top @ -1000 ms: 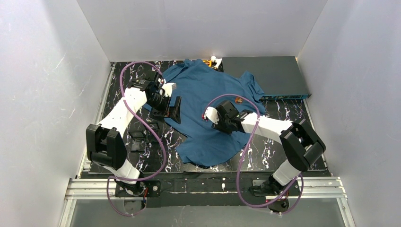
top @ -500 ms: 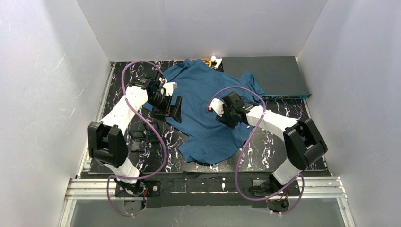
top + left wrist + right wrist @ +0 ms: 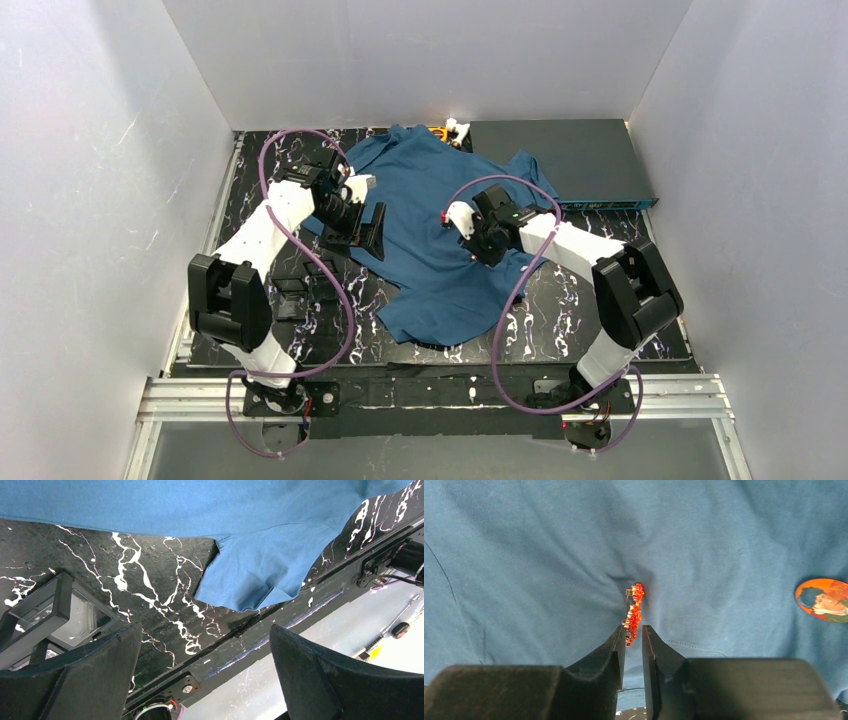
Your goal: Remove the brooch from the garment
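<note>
While the right gripper [image 3: 634, 634] pinches its fingers almost together on the near end of the brooch [image 3: 634, 607], the brooch's long axis runs straight out from the fingertips. Around the brooch the garment [image 3: 524, 555] puckers, soft cloth likely to lift with any pull. A round portrait badge [image 3: 822, 600] lies well apart on the brooch's right in the wrist view. The left gripper [image 3: 204, 632], fingers wide apart, hovers far from the brooch over the marbled table [image 3: 150, 580].

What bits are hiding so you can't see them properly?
Top view: the right gripper covers the brooch.
Right wrist view: the brooch's pin hides behind its red beads and the puckered shirt.
Right wrist view: the picture's edge cuts off the round badge.
Top view: the orange-and-white thing behind the shirt is too small to name.
</note>
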Robot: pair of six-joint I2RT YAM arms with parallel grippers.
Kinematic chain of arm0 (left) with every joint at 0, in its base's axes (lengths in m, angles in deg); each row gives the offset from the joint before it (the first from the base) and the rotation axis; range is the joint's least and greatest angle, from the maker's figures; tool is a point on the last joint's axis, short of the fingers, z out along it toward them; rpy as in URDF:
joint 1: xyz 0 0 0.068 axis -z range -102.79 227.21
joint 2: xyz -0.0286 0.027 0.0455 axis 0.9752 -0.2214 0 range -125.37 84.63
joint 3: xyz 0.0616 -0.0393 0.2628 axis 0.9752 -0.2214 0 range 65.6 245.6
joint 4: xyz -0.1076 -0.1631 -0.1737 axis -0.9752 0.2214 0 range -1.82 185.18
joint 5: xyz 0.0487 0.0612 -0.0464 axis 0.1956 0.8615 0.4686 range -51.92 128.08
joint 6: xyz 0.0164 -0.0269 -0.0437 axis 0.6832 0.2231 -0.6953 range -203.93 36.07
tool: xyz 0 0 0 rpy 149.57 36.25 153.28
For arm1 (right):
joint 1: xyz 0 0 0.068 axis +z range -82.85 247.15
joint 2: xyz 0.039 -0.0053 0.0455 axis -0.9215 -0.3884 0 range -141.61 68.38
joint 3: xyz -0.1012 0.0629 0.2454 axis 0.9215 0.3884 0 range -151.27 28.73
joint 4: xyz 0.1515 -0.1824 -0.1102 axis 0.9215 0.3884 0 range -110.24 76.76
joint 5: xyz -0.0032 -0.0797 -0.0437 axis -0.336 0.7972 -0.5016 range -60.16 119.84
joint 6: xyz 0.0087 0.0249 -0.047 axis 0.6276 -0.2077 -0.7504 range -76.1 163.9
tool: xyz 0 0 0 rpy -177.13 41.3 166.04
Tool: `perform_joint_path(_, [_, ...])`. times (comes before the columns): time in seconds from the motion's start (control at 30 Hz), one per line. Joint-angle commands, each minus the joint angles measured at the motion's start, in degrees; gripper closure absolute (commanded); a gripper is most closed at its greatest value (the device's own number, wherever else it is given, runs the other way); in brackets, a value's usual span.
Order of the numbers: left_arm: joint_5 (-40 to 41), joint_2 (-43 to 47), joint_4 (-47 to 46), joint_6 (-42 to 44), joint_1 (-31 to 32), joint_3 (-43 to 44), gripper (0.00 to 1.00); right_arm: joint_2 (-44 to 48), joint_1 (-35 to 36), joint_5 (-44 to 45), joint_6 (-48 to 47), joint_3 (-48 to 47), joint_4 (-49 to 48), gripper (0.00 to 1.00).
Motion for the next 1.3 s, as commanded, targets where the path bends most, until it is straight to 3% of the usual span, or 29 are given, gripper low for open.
perform_joint_path(0.0, [-1.5, -0.3, 1.5, 1.1, -0.4, 1.4, 0.01, -1.3, -0.1, -1.0, 1.7, -2.3, 0.5, 0.75])
perform_joint_path(0.1, [-1.7, -0.2, 1.0, 1.2, -0.4, 0.9, 0.01, -1.4, -0.5, -1.3, 2.1, -2.3, 0.8, 0.84])
perform_joint_path(0.17, [-1.9, 0.0, 0.2, 1.2, -0.4, 0.6, 0.01, -1.3, -1.0, -2.4, 2.7, -2.3, 1.2, 0.98])
perform_joint_path(0.43, [-6.5, 1.9, -6.5, 0.9, -0.4, -3.0, 0.01, -0.1, -5.2, -10.0, 7.5, -1.2, -0.1, 0.99])
perform_joint_path(0.57, [-12.7, 2.3, -11.4, 0.8, -0.4, -5.5, 0.01, -0.3, -6.9, -13.6, 9.4, -0.6, -0.7, 0.99])
perform_joint_path(0.83, [-20.6, 4.8, -32.7, -6.5, -0.2, -15.5, 0.01, 0.9, -9.8, -22.2, 16.3, 3.7, -7.6, 0.99])
perform_joint_path(0.97, [-23.4, 2.3, -39.6, -9.2, 0.5, -17.3, 0.13, 0.6, -10.7, -25.3, 19.5, 5.8, -11.0, 0.99])
perform_joint_path(1.1, [-27.2, -0.6, -48.0, -13.1, 2.3, -18.8, 0.33, 0.7, -12.2, -28.3, 22.1, 8.0, -13.4, 0.99])
perform_joint_path(1.27, [-27.5, -4.3, -56.6, -16.6, 6.2, -18.7, 0.44, 1.4, -13.5, -30.6, 24.9, 10.5, -16.1, 0.99])
